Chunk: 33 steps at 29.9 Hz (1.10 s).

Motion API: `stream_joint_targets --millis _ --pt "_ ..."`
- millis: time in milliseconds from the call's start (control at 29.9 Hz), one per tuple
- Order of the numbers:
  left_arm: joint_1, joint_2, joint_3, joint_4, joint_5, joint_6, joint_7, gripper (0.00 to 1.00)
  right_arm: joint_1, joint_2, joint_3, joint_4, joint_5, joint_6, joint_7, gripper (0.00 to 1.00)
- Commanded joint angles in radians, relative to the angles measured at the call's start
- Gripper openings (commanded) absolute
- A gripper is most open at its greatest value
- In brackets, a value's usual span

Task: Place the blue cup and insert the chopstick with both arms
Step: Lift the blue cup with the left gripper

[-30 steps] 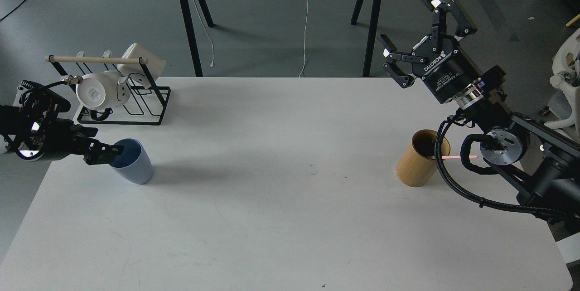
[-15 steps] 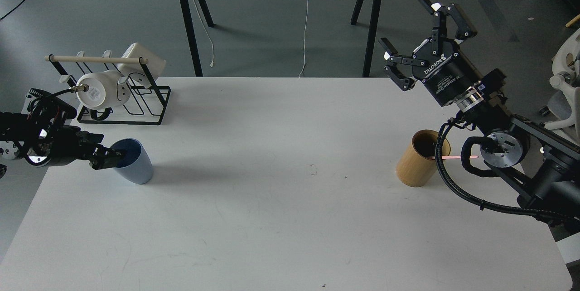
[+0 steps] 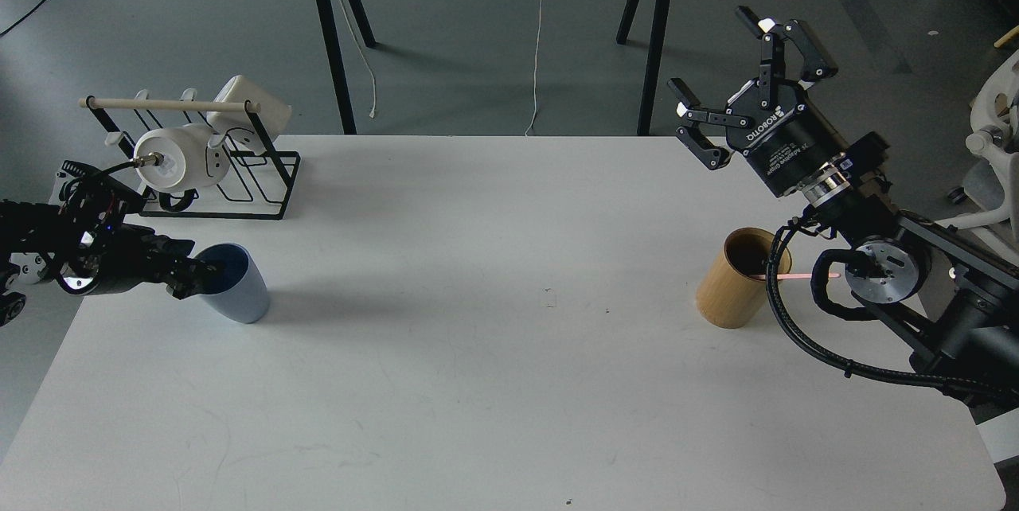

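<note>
The blue cup (image 3: 235,286) stands upright on the white table (image 3: 493,384) at the left. My left gripper (image 3: 189,282) is low at the cup's left rim; it is dark and its fingers cannot be told apart. A bamboo holder (image 3: 734,282) stands at the right with a pink chopstick (image 3: 800,276) sticking out of it to the right, behind my right arm's cable. My right gripper (image 3: 740,77) is open and empty, raised well above and behind the holder.
A black wire rack (image 3: 239,177) with a wooden rod and white mugs (image 3: 175,161) stands at the back left, just behind my left arm. Another table's legs stand on the floor beyond the far edge.
My left gripper has moved down at the cup's rim and partly closed. The cup has stayed put. My right gripper has shifted slightly right and down.
</note>
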Motion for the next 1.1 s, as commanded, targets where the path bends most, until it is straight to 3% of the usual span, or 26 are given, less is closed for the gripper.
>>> stream_joint_targets --millis 0,134,334,435,502,903,1070 --pt "0.000 0.001 0.000 -0.002 0.001 0.001 0.000 0.45 -0.002 0.000 0.000 0.000 0.000 0.000 0.000 0.99" --pt "0.002 0.003 0.002 -0.003 0.004 0.014 0.000 0.34 -0.003 0.000 0.000 0.000 0.000 0.000 0.000 0.99" --pt "0.005 0.006 0.003 -0.005 0.005 0.026 0.000 0.26 -0.012 0.000 0.000 0.000 0.000 0.000 0.000 0.99" --pt "0.006 0.006 0.003 -0.005 0.005 0.060 0.000 0.10 -0.012 0.000 0.000 0.000 0.000 0.000 0.000 0.99" --pt "0.008 0.006 0.003 -0.003 0.007 0.072 0.000 0.06 -0.014 0.000 0.000 0.000 0.000 0.000 0.000 0.99" --pt "-0.001 0.012 -0.007 -0.041 0.005 0.097 0.000 0.02 -0.014 0.000 0.000 0.000 0.000 -0.003 0.000 0.99" --pt "-0.041 0.104 -0.044 -0.227 -0.002 0.086 0.000 0.02 -0.015 0.000 0.000 -0.001 0.000 -0.006 0.000 0.99"
